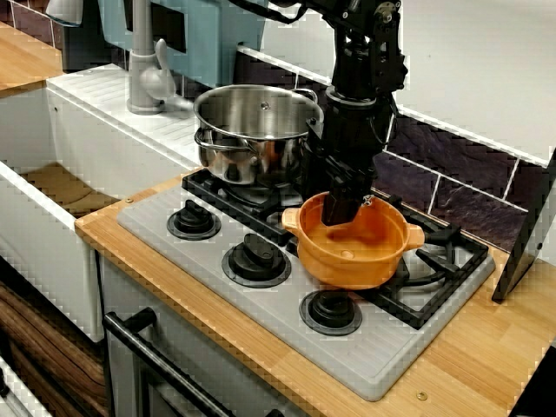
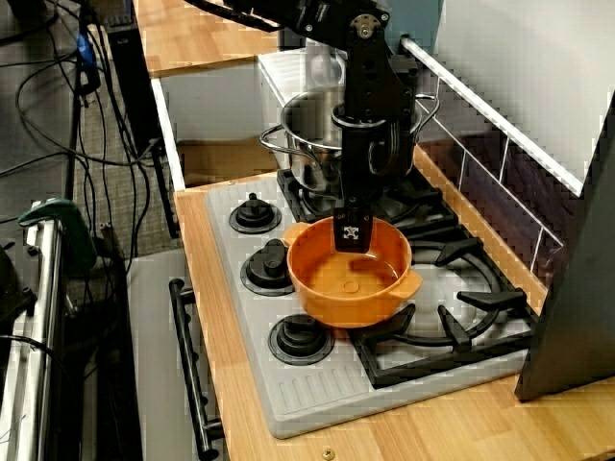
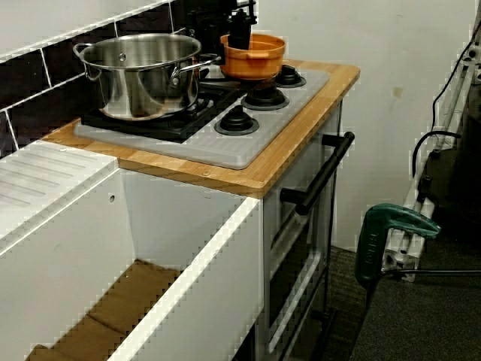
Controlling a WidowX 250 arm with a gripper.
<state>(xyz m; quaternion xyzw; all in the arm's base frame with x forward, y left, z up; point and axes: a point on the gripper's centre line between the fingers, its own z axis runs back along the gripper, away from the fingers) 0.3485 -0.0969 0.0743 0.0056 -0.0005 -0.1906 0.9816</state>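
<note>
An orange pot [image 1: 365, 252] with two small side handles sits at the front of the right burner grate, partly over the knob row. My black gripper [image 1: 341, 208] comes straight down onto its rear left rim, one finger inside the bowl, and looks open at that rim. The high side view shows the gripper [image 2: 352, 235] at the near-back rim of the orange pot [image 2: 351, 279], whose inside is empty. From the sink end, the gripper [image 3: 239, 37] stands in the orange pot [image 3: 259, 60] at the far end of the stove.
A steel pot [image 1: 252, 130] stands on the left rear burner, close behind the arm. Three black knobs [image 1: 256, 258] line the grey stove top [image 1: 382, 356]. A faucet [image 1: 143, 69] and white sink lie left. A dark panel [image 1: 530, 234] leans at right.
</note>
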